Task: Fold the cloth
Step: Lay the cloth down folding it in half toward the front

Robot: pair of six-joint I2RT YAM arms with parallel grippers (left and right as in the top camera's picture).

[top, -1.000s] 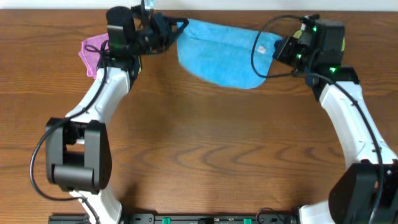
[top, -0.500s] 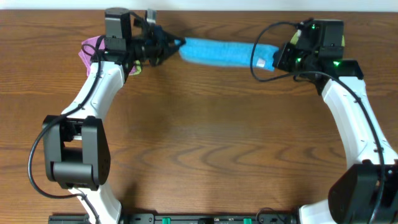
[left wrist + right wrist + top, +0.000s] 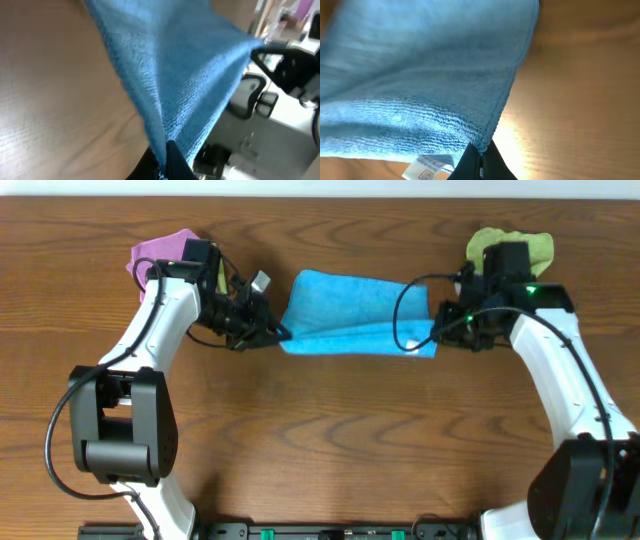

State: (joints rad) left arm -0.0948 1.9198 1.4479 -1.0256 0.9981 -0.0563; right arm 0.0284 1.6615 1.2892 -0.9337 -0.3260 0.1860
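Overhead view first, Ana. What are the jaws doing?

Ana: The left jaws are pinching one near corner of the cloth (image 3: 345,315). The right jaws are pinching the other near corner. Each wrist view shows the blue edge squeezed tight between them.

Tim: Where is the cloth?

Ana: It is held up over the far part of the desk (image 3: 330,440), between the two arms. The held corners do not touch the wood yet. A pink cloth (image 3: 160,252) sits off to the left and a green cloth (image 3: 510,242) off to the right. Both are apart from the blue one.

Tim: What changed just now?

Ana: Half a second ago the cloth was pulled into a thin strip at the far edge. Now the jaws have come nearer, and the cloth looks wide again. I see a bend along the near edge. The white tag (image 3: 427,167) is by the right jaws.

Tim: So is it folded?

Ana: I think it is still being laid out flat. The jaws have not let go yet. The near edges look a bit uneven, so it may need a small tug first.
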